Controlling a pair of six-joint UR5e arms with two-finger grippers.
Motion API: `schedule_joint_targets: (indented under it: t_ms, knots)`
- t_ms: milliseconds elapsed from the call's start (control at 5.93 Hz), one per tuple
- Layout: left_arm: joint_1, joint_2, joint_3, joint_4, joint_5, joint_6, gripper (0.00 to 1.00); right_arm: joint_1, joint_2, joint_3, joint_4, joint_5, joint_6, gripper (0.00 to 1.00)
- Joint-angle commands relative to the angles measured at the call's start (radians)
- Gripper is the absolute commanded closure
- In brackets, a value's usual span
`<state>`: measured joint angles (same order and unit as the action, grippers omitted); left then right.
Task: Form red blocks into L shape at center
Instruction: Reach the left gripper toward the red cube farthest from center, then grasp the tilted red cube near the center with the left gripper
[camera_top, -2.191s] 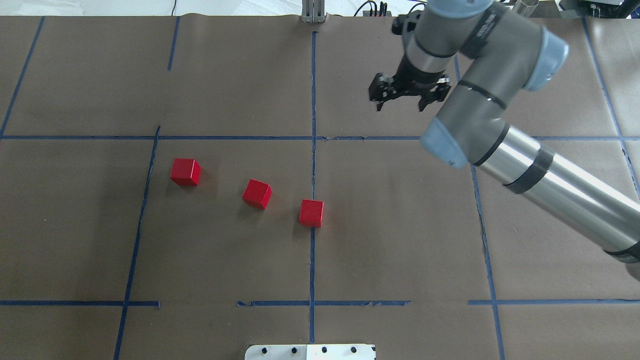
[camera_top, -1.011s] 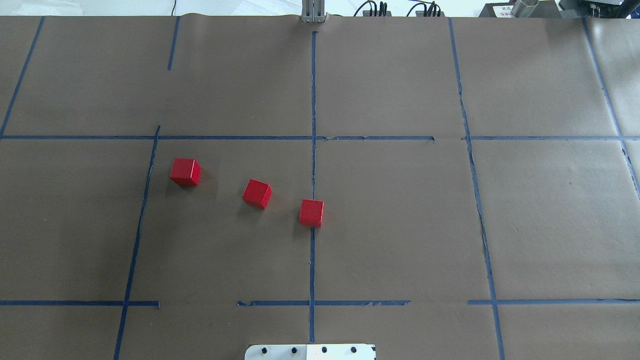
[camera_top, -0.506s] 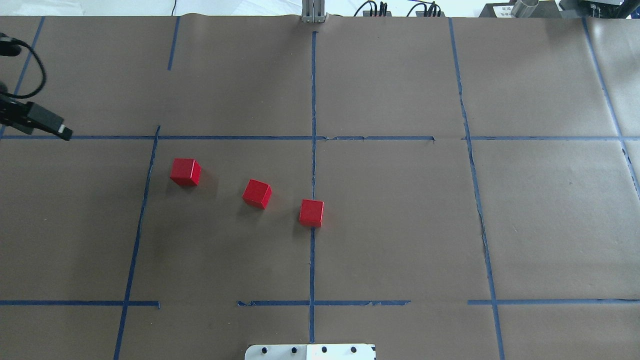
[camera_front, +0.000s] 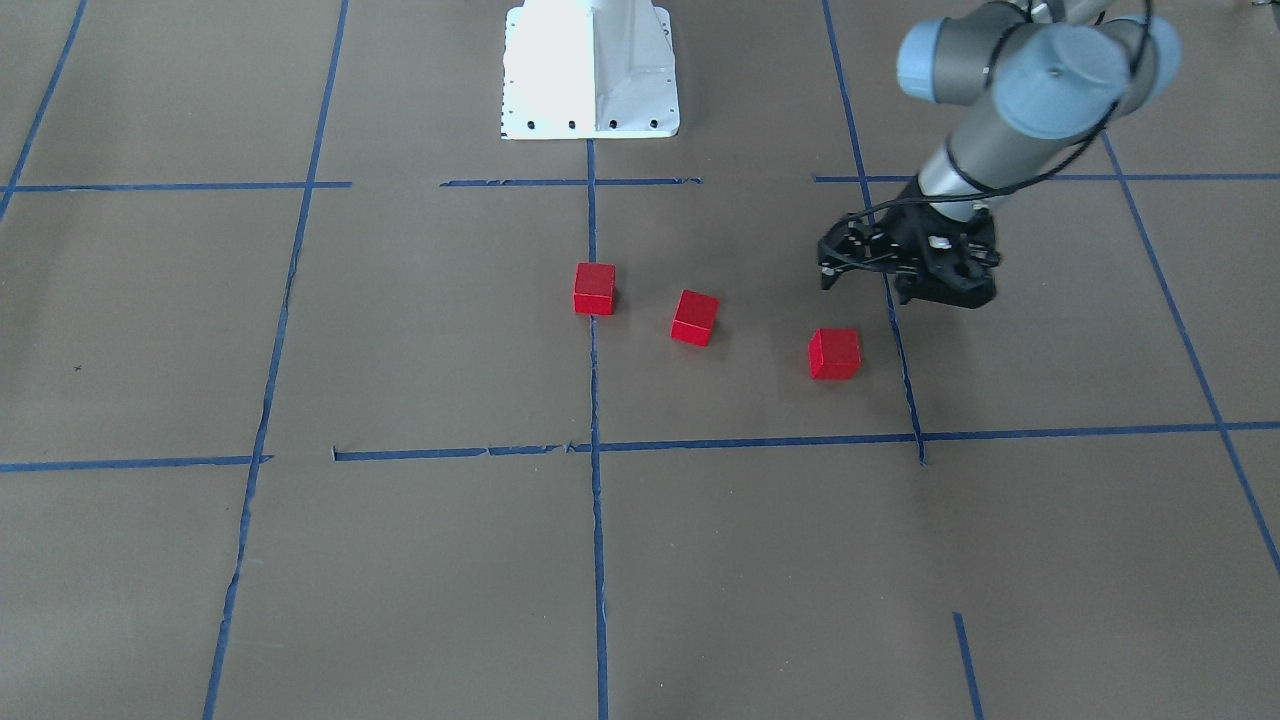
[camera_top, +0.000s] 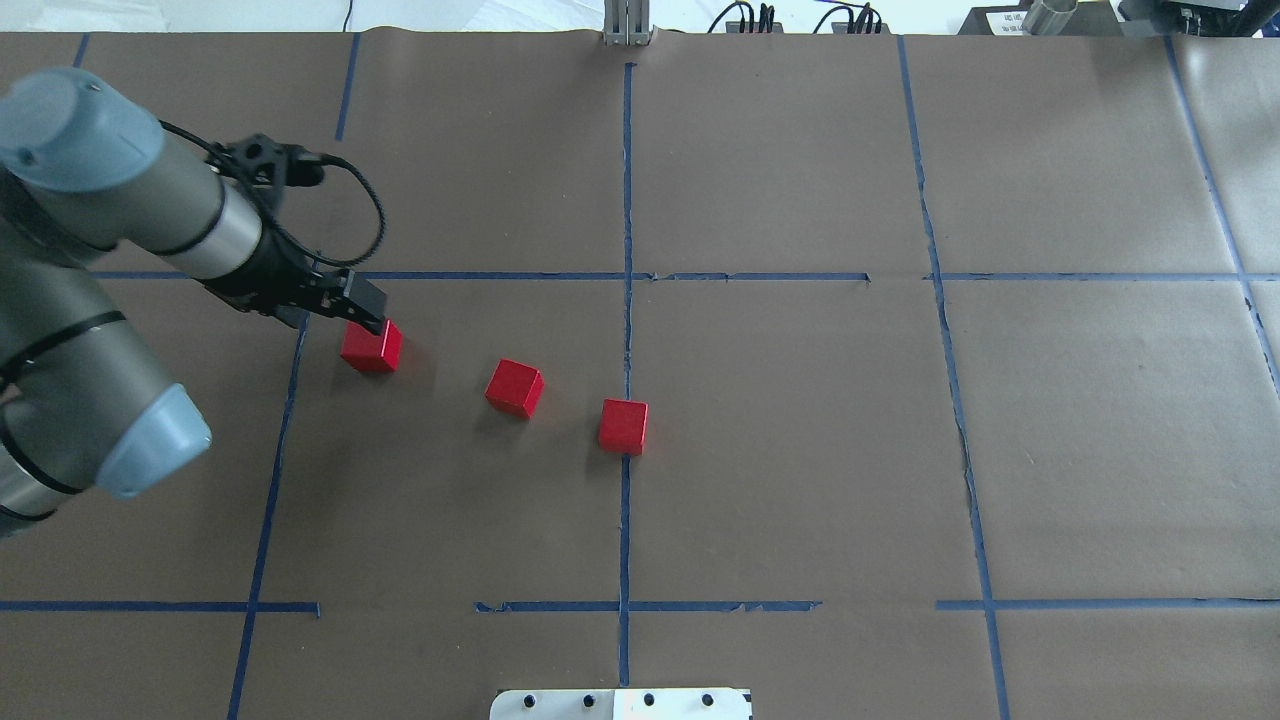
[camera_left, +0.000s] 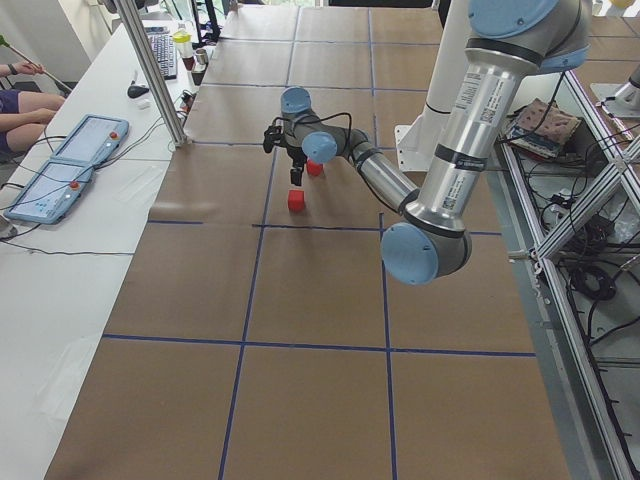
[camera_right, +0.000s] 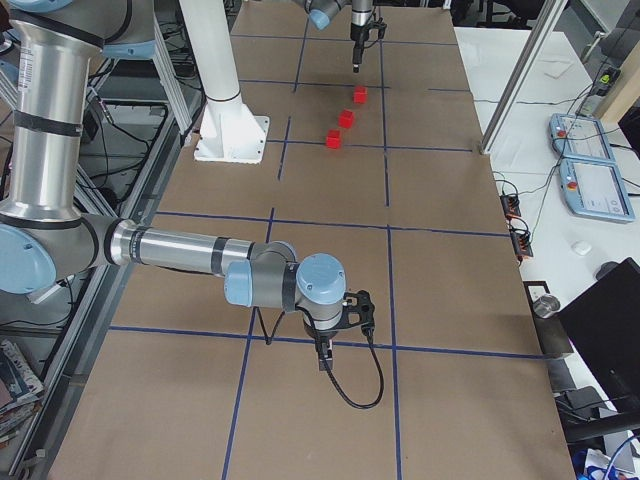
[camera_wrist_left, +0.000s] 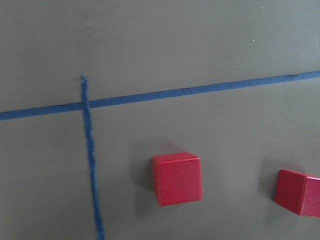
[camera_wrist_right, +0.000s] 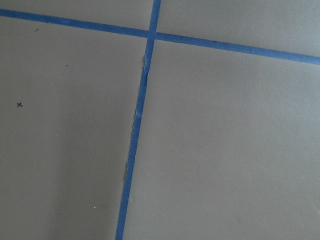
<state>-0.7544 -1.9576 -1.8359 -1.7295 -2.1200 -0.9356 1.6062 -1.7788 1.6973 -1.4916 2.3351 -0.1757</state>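
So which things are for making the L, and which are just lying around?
Job: red block by the left arm, middle red block, last red block.
Lying about: white base, control tablets, blue tape lines.

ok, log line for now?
phase: approach | left gripper: hovering by outer block, no grasp | right gripper: far from blocks | red blocks: three apart, diagonal, no L

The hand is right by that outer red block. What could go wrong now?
The left hand hovers close to the outer red block; if it comes down off-centre, it could knock the block instead of gripping it. The middle block sits turned against the tape lines, so the L might come out crooked. Setting others beside the centre-line block could nudge it away.
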Motion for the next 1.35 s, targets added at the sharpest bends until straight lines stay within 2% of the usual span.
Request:
schedule_joint_targets:
  t_ms: [0,169,674,1180]
  knots:
    - [0.137,-0.14,0.088,0.002,0.096,-0.069,0.0,0.0,0.001,0.001,0.001,0.001,0.002,0.0]
    - [0.186,-0.182,0.127,0.001,0.171,-0.13,0.0,0.0,0.001,-0.001,0.001,0.0,0.002,0.0]
    - [0.213,-0.245,0.246,-0.011,0.202,-0.167,0.0,0.0,0.001,-0.004,0.001,0.001,0.001,0.0]
    - [0.222,-0.259,0.305,-0.015,0.202,-0.158,0.11,0.0,0.001,-0.007,0.001,0.001,0.001,0.0]
